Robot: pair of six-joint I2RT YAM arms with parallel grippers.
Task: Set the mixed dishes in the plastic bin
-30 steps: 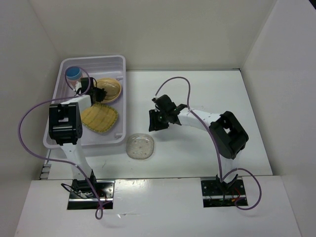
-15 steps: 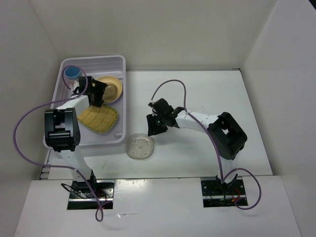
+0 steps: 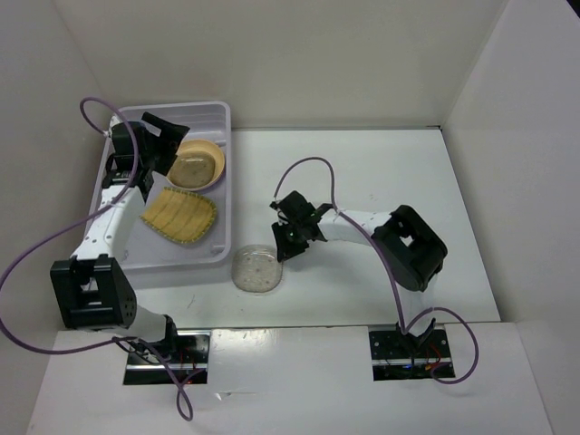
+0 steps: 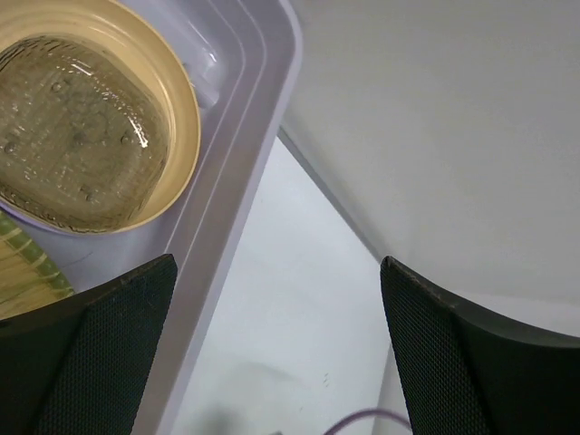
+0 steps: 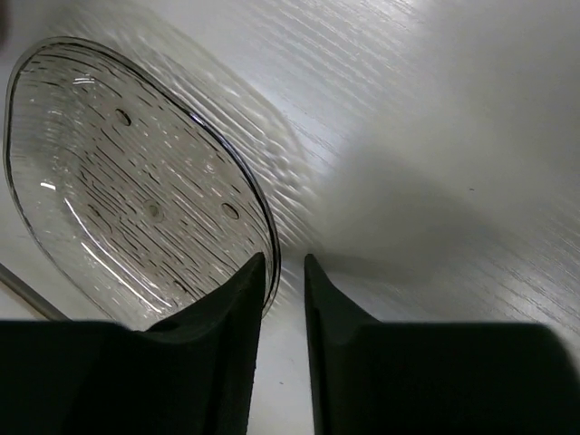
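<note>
A clear speckled saucer (image 3: 257,269) lies flat on the surface (image 3: 381,181), just off the plastic bin's (image 3: 181,109) 5 o'clock corner. It looks light, stiff and slick, possibly brittle, so a pinch on its raised rim seems the only good hold. The right end effector (image 5: 283,263) sits at its 2 o'clock edge, fingers parted a sliver, gripping nothing. The left end effector (image 4: 276,263) hovers wide open and empty over the bin. Inside, a round orange-yellow plate (image 3: 214,154) carries a second saucer (image 3: 193,169). The yellow woven-textured plate (image 3: 186,217) lies at its 6 o'clock.
</note>
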